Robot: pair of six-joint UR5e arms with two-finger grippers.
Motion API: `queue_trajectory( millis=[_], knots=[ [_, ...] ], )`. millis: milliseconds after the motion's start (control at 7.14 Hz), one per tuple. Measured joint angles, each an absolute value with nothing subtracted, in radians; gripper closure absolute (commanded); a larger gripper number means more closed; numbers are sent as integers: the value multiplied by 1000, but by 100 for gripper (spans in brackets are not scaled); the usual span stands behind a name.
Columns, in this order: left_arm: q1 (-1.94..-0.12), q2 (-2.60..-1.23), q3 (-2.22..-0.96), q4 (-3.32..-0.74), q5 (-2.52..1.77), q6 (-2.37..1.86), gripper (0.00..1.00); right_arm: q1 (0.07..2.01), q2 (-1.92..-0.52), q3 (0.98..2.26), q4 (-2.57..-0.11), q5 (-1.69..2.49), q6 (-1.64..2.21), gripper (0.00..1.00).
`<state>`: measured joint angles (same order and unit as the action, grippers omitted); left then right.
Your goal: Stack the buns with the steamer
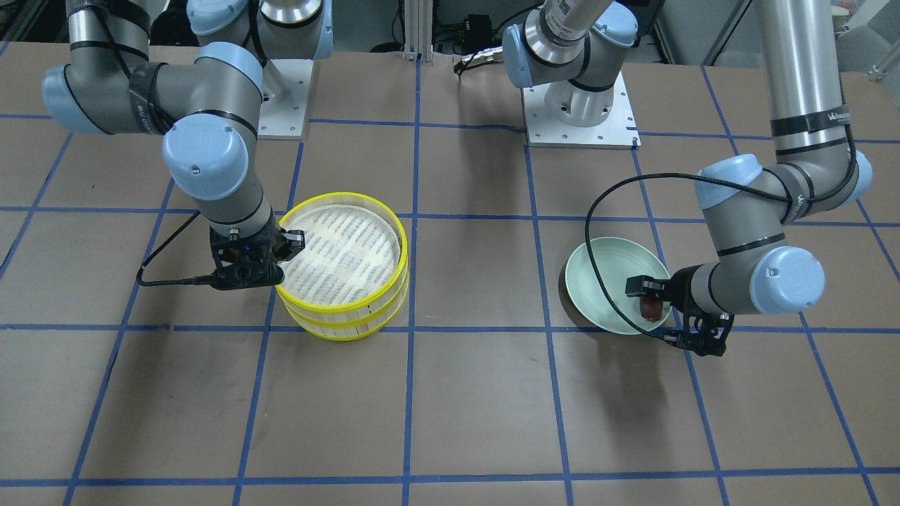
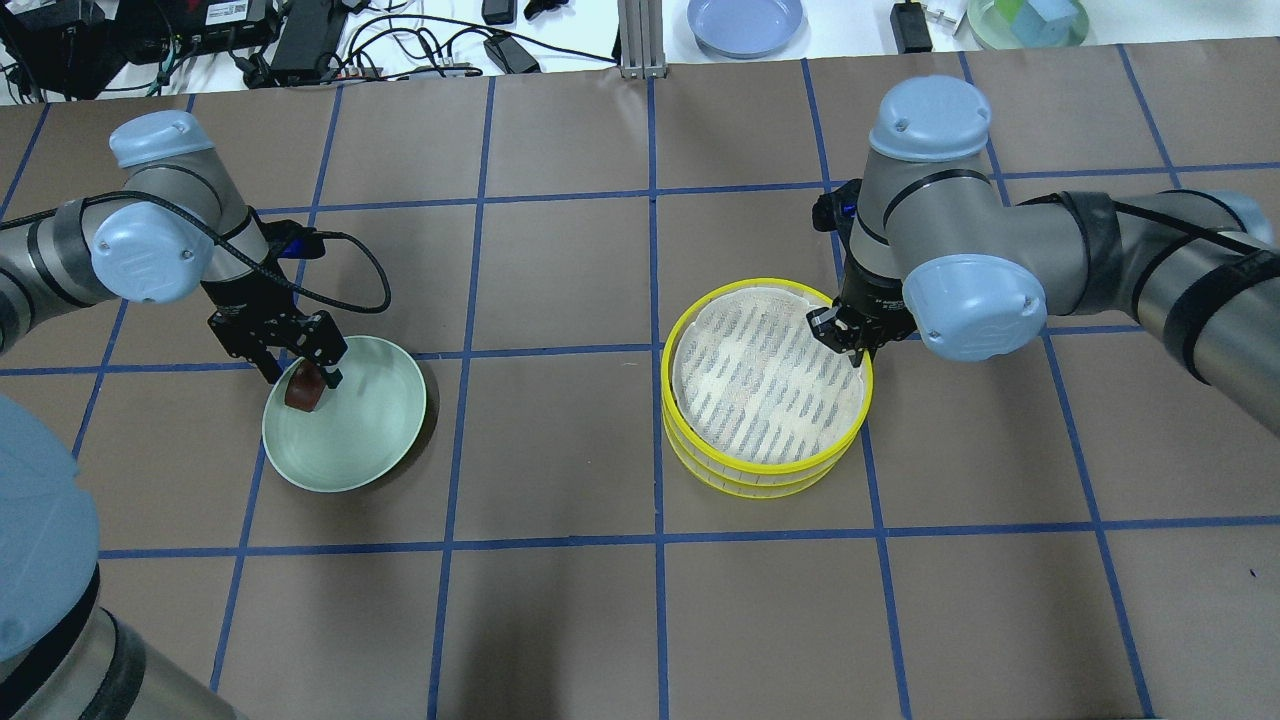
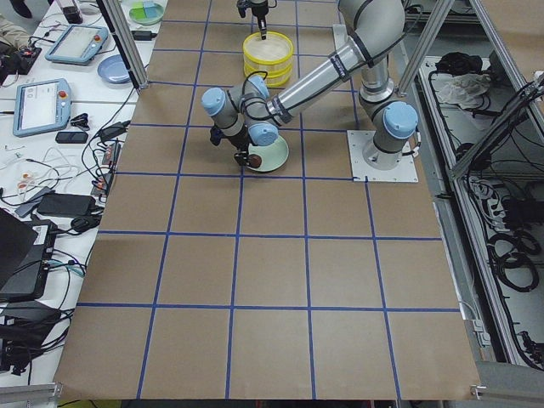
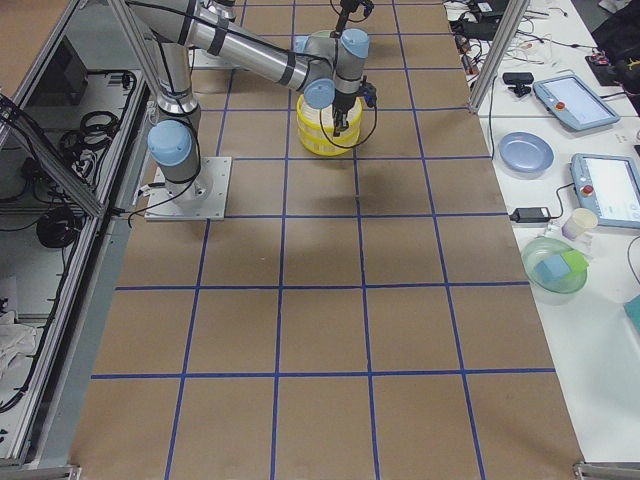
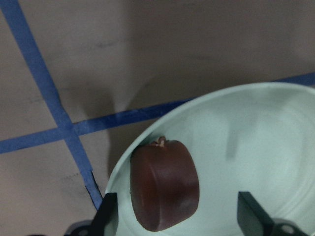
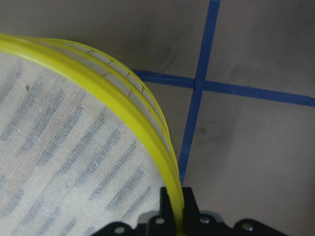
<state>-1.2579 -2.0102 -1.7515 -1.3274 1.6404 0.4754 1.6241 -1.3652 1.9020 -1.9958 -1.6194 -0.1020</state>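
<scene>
The dark reddish-brown bun (image 2: pixel 302 390) lies at the edge of the pale mint-green plate (image 2: pixel 360 440). My left gripper (image 2: pixel 300 375) is open and straddles it. In the left wrist view the bun (image 5: pixel 165 189) lies between the wide-apart fingertips (image 5: pixel 109 211), nearer the left one. The yellow-rimmed steamer (image 2: pixel 765 380) stands as two stacked tiers with a striped cloth on top. My right gripper (image 2: pixel 845 345) is shut on the top tier's rim (image 6: pixel 147 113). The pale cream-white bun is not in view.
A blue plate (image 2: pixel 745 22) and a clear bowl with coloured blocks (image 2: pixel 1030 20) sit beyond the table's far edge, among cables. The left wrist cable (image 2: pixel 370 270) loops over the table behind the mint-green plate. Blue tape lines grid the brown tabletop.
</scene>
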Motion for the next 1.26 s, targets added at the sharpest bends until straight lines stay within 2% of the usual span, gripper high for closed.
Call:
queue_trajectory(
  millis=[140, 280, 420, 700, 980, 1260],
  knots=[
    [-1258, -2019, -1752, -1329, 1640, 469, 100, 1624, -1362, 1902, -1996, -1620, -101, 25],
    [-1258, -2024, -1752, -1329, 1642, 465, 100, 1624, -1358, 1902, -1995, -1620, -99, 7],
    [-1258, -2025, -1749, -1330, 1645, 463, 100, 1624, -1359, 1900, -1996, -1620, -94, 1],
    [-1267, -1998, -1725, -1339, 1630, 441, 100, 1623, -1378, 1864, -1994, -1615, -61, 0],
    [-1312, -1939, -1667, -1398, 1554, 330, 100, 1619, -1466, 1736, -1837, -1609, -46, 0],
    [-1428, -1862, -1606, -1465, 1453, 107, 100, 1614, -1536, 1540, -1595, -1606, -27, 0]
  ],
)
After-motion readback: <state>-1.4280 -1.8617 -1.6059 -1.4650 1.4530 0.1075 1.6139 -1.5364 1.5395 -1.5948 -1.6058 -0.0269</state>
